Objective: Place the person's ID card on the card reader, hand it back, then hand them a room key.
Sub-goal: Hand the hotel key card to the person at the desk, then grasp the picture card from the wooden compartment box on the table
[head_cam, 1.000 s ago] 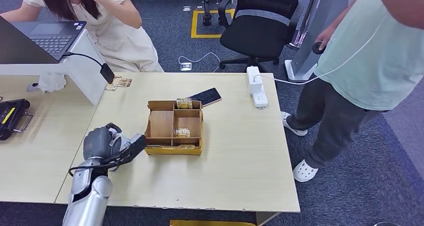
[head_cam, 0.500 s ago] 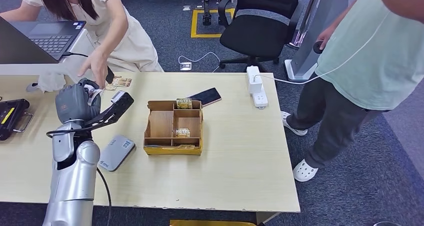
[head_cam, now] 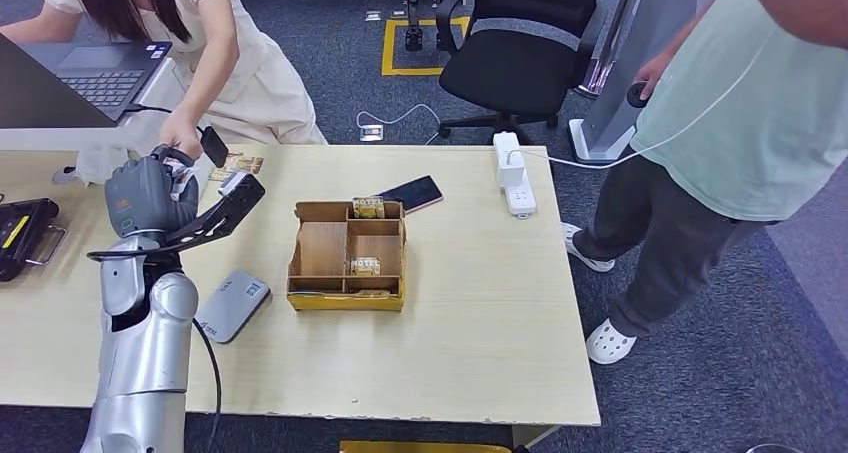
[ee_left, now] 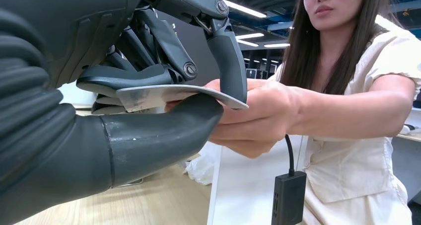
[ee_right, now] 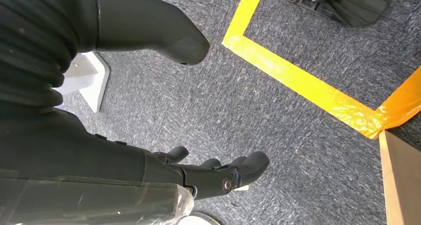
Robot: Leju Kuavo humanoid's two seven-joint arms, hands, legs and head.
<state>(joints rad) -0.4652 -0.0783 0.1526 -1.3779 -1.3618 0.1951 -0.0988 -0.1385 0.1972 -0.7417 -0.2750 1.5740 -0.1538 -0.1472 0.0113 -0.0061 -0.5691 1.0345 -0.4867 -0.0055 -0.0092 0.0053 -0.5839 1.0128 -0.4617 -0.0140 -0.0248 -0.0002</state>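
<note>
My left hand (head_cam: 148, 199) is raised over the table's far left corner and pinches the pale ID card (ee_left: 169, 92) between its thumb (ee_left: 164, 130) and a finger. The seated person's hand (ee_left: 253, 115) holds the card's far end; in the head view that hand (head_cam: 180, 133) meets mine. The grey card reader (head_cam: 232, 305) lies flat on the table beside my arm. Hotel key cards (head_cam: 366, 265) stand in the wooden box (head_cam: 322, 256) at the table's middle. My right hand (ee_right: 99, 150) hangs over the carpet, fingers apart, holding nothing.
A dark phone (head_cam: 410, 194) lies behind the box and a white power strip (head_cam: 511, 176) sits at the far right edge. A laptop (head_cam: 100, 73) stands on a raised desk at the left. A second person (head_cam: 720, 123) stands right of the table, near an office chair (head_cam: 515, 53).
My left hand rose from beside the wooden box to the table's far left corner, uncovering the card reader. The seated person lowered an arm and took hold of the card's end.
</note>
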